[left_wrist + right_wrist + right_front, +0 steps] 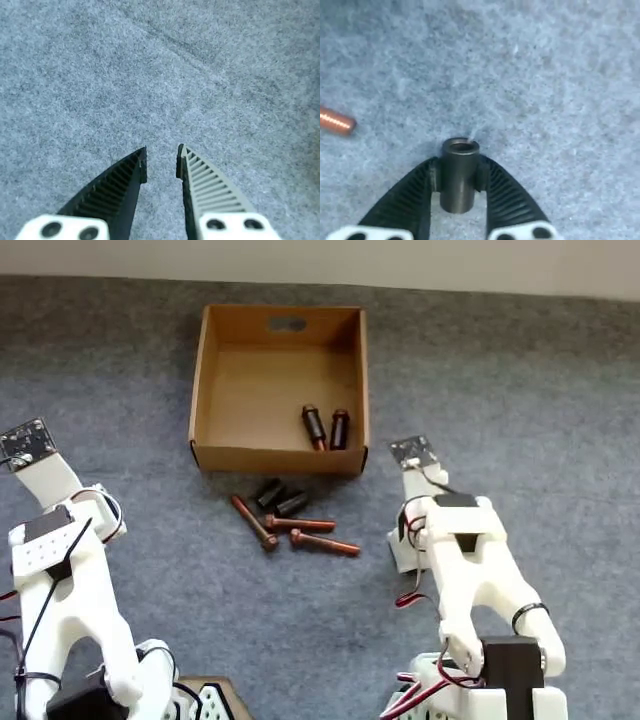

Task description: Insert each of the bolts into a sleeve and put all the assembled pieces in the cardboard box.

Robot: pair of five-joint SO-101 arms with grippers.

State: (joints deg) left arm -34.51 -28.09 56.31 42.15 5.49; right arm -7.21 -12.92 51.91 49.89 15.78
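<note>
two white arms work a grey carpet point(540, 390) strewn with hardware. in the high view the cardboard box point(205, 380) sits upper centre of the frame, open side up. an assembled piece point(314, 426) and a second assembled piece point(340, 428) lie side by side near its lower right inner corner.

just below the box's front wall, at mid-frame, a dark sleeve point(268, 492) and a second dark sleeve point(292, 504) lie close together on the carpet. beneath them are three copper bolts. a slanted bolt point(253, 521) is furthest left, a middle bolt point(300, 524) lies nearly level, and a lowest bolt point(325, 543) sits just below and to the right of it.

the right arm point(470, 560) stands in the lower right of the frame, right of the bolts. its wrist view shows the right gripper point(458, 170) with both jaws pinching a held sleeve point(459, 190). the sleeve's open bore points up toward the camera and hangs over bare carpet. the end of a copper bolt point(335, 121) lies on the carpet well apart from it.

the left arm point(60, 570) stands in the lower left of the frame. the left gripper point(161, 162) hangs over plain carpet, its jaws slightly spread with a narrow gap and nothing between them.
</note>
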